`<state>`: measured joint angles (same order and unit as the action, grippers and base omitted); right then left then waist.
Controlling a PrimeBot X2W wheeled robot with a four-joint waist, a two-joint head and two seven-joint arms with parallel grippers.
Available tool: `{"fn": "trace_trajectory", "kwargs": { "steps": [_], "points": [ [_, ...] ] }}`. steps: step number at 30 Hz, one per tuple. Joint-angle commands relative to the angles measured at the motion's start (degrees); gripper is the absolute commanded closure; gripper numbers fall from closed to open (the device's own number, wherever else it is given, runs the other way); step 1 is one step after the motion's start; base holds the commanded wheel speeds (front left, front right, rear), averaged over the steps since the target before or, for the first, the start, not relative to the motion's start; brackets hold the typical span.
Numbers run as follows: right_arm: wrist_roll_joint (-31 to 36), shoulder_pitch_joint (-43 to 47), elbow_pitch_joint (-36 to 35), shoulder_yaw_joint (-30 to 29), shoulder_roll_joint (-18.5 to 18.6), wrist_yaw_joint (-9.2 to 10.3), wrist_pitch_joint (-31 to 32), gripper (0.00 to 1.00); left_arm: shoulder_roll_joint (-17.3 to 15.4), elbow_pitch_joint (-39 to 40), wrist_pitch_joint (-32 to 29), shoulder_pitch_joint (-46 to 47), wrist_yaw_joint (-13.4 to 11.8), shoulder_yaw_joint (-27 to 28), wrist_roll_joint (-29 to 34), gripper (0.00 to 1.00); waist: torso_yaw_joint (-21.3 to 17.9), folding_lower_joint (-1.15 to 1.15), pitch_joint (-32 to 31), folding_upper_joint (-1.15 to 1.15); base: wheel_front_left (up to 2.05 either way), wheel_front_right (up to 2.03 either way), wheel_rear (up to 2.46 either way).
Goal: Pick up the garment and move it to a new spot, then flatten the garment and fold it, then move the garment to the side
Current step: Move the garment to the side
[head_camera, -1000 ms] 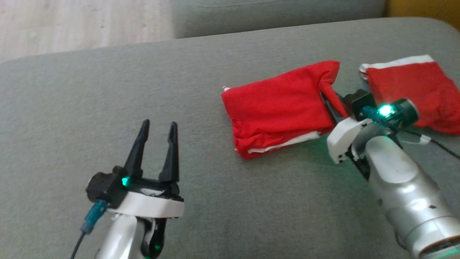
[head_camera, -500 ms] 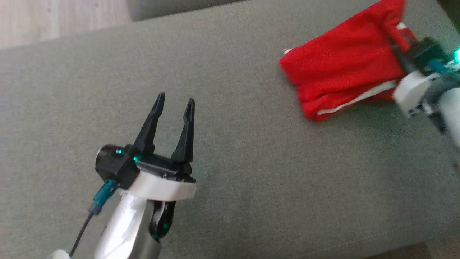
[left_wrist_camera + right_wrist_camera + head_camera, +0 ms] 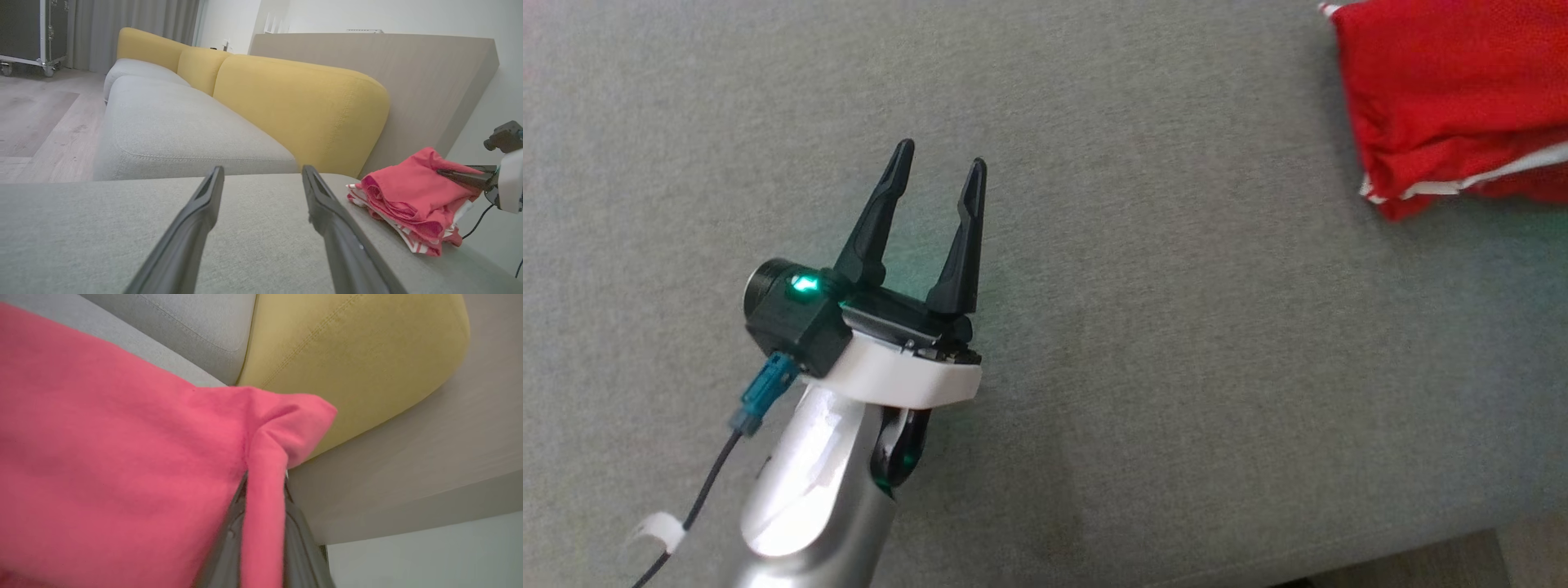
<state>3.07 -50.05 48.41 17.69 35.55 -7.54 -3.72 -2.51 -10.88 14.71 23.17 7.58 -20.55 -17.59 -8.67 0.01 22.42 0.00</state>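
Note:
The garment is a folded red bundle with white trim, lying on the grey sofa seat at the head view's top right corner. My left gripper hovers open over bare cushion far to its left, nothing between its fingers. In the left wrist view the garment sits to the right of my open left gripper, and my right gripper pinches its upper right edge. The right wrist view has a ridge of the garment bunched between the jaws of my right gripper, which is shut on it.
A yellow backrest runs behind the seat, with a beige panel beyond it. Another grey seat cushion continues further along. Wooden floor and a black wheeled case lie past it. The seat's front edge is at lower right.
The head camera has swung and the right gripper has carried the garment right, so the garment slid to the picture's top right and the right arm left it. The left gripper stays open; the right stays shut on the garment.

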Motion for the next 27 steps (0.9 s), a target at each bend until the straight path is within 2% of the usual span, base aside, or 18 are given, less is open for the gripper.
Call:
{"fn": "trace_trajectory", "kwargs": {
  "steps": [1, 6, 7, 8, 13, 16, 21, 27],
  "points": [
    [0.55, -0.56, -0.66, -0.88, 2.32, 0.05, 0.08, 1.00, -0.42, 1.57, 0.29, 1.37, -0.09, 1.34, 0.23, 0.00, 0.94, -0.01, 1.03, 0.00, 0.00, 0.00, 0.00],
    [1.49, 0.12, 1.68, -4.78, 2.24, 0.05, 0.29, 1.00, -0.64, 1.17, 0.29, 1.76, -0.09, 1.40, 0.05, 0.00, 1.71, -0.01, 1.69, 0.00, 0.00, 0.00, 0.00],
    [1.78, 0.24, 1.94, -5.38, 2.10, 0.05, 0.20, 0.46, -0.70, 1.10, 0.29, 1.80, -0.09, 1.44, 0.00, 0.00, 1.79, -0.01, 1.66, 0.00, 0.00, 0.00, 0.00],
    [1.94, 0.34, 2.02, -6.33, 1.75, 0.05, 0.12, 0.00, -0.76, 1.03, 0.29, 1.81, -0.09, 1.57, -0.06, 0.00, 1.79, -0.01, 1.56, 0.00, 0.00, 0.00, 0.00],
    [3.76, 0.82, 1.50, -9.25, -0.03, 0.05, -0.50, 0.00, -0.82, 0.71, 0.29, 1.23, -0.09, 2.70, -0.25, 0.00, 1.65, -0.01, -0.16, 0.00, 0.00, 0.00, 0.00],
    [4.84, 0.12, -0.63, -10.56, -3.07, 0.05, -1.25, 0.00, -0.82, 0.68, 0.29, -0.05, -0.09, 4.27, -0.27, 0.00, 1.19, -0.01, -3.01, 0.00, 0.00, 0.00, 0.00],
    [4.83, 0.43, -3.50, -10.84, -8.90, 0.05, -2.17, 0.00, -0.73, 0.83, 0.29, -3.26, -0.09, 6.84, -0.22, 0.00, 0.84, -0.01, -8.67, 0.00, 0.00, 0.00, 0.00],
    [-0.25, 3.49, -8.19, -11.59, -17.80, 0.05, -4.88, 0.00, -0.62, 2.45, 0.29, -7.62, -0.09, 11.36, 0.32, 0.00, 1.74, -0.01, -14.53, 0.00, 0.00, 0.00, 0.00]
  ]
}}
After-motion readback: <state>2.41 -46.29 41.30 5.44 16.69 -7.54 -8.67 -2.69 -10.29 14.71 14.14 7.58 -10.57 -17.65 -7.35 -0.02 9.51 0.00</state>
